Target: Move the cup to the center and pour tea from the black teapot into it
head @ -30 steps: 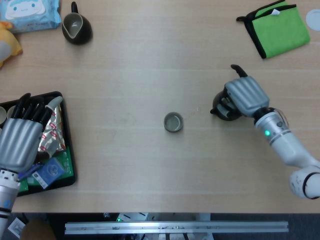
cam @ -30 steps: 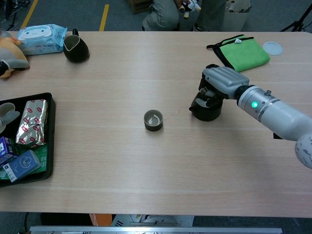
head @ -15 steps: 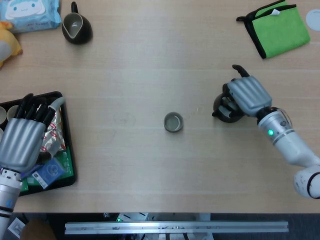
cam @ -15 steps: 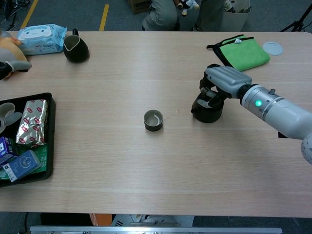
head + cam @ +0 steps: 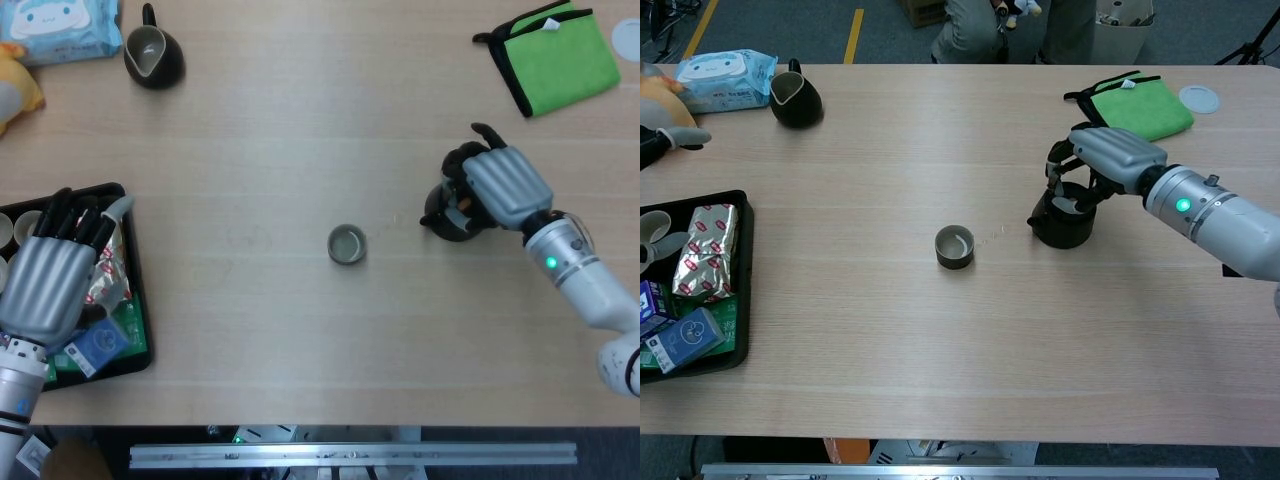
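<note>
The right hand (image 5: pixel 500 185) is sitting over the black teapot (image 5: pixel 1064 220), with its fingers (image 5: pixel 1058 165) curling down around the upper part of the pot. From the chest view the fingers seem loosened and not fully clamping, but the palm is covering the contact, so I cannot tell whether it is grasping or already letting go. The teapot is standing upright on the table (image 5: pixel 300 340), at about 3 o'clock from the cup (image 5: pixel 347 244), near it but apart, with the spout pointing toward the cup. I am judging that the pot is placed there so that pouring needs only a short reach.

The cup is standing near the middle of the table, upright and alone, so the moving step is looking done. Something pale is showing inside it, perhaps tea.

The left hand (image 5: pixel 48 275) is hovering over the tray (image 5: pixel 135 345) at 9 o'clock from the cup, fingers apart and holding nothing; it is probably waiting out of the way.

Counting now: one cup outside the tray and several in it, one teapot, and one dark pitcher (image 5: pixel 153 55) at 11 o'clock. One green cloth (image 5: pixel 560 55) is lying at 1 o'clock, with one pale lid (image 5: pixel 627 38) beside it. One tray is holding several packets, among them one silver-red packet (image 5: pixel 705 248). One wipes pack (image 5: pixel 60 25) and one yellow toy (image 5: pixel 18 90) are lying at the far left.
</note>
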You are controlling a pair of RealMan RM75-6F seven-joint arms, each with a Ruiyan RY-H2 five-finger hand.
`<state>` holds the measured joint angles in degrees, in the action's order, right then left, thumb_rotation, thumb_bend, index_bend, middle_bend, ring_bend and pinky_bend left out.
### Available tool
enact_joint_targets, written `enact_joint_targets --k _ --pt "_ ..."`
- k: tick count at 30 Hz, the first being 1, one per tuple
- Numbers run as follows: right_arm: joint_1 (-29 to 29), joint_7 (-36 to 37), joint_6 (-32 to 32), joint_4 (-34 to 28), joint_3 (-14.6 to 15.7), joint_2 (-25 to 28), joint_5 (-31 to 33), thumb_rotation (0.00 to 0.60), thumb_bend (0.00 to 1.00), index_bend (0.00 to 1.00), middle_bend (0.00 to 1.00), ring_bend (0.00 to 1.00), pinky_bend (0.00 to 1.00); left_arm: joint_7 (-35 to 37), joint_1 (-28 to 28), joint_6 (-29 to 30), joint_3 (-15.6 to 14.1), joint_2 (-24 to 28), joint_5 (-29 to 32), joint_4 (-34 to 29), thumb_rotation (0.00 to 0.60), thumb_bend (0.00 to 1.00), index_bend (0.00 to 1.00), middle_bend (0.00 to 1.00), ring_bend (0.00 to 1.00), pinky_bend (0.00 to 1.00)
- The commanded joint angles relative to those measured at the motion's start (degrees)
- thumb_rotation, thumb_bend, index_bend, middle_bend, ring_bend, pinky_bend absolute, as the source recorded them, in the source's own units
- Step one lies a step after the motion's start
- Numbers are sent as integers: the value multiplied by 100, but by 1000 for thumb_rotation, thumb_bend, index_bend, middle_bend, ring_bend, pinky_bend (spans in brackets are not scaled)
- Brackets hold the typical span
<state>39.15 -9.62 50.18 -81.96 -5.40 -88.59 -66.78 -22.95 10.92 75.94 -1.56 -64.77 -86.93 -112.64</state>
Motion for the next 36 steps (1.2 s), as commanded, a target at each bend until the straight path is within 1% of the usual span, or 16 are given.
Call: enact_joint_targets --k 1,8,10,13,16,28,32,36 --pt "-3 -8 -16 -21 -4 25 -3 574 291 381 336 201 0 -3 2 -2 -4 4 0 -2 600 265 93 158 134 82" --pt "13 -61 -94 -141 -21 115 37 574 291 279 253 127 0 19 10 -13 -12 28 13 -13 600 265 93 157 134 81" --pt "21 -77 -119 -185 -28 152 58 574 292 233 227 101 0 27 11 -10 -12 36 15 -15 600 265 92 157 134 81" --pt "23 -81 -110 -260 -58 207 70 573 292 181 205 80 0 49 15 -6 -7 45 19 -15 600 265 93 157 134 82" --pt "11 -55 -88 -334 -78 262 62 572 291 155 195 71 0 70 17 -7 -10 53 19 -11 600 265 93 158 134 82" --pt "-65 -48 42 -556 -70 502 -37 573 291 136 186 64 0 119 25 -8 -19 89 8 -7 600 265 92 157 134 81" --pt "-220 -225 350 -785 -29 732 -85 574 293 136 186 63 0 172 23 32 -2 105 -22 25 600 265 92 157 134 81" --pt "-451 -432 740 -1104 9 1062 -56 600 297 136 203 63 0 245 5 107 10 107 -83 81 600 265 93 158 134 81"
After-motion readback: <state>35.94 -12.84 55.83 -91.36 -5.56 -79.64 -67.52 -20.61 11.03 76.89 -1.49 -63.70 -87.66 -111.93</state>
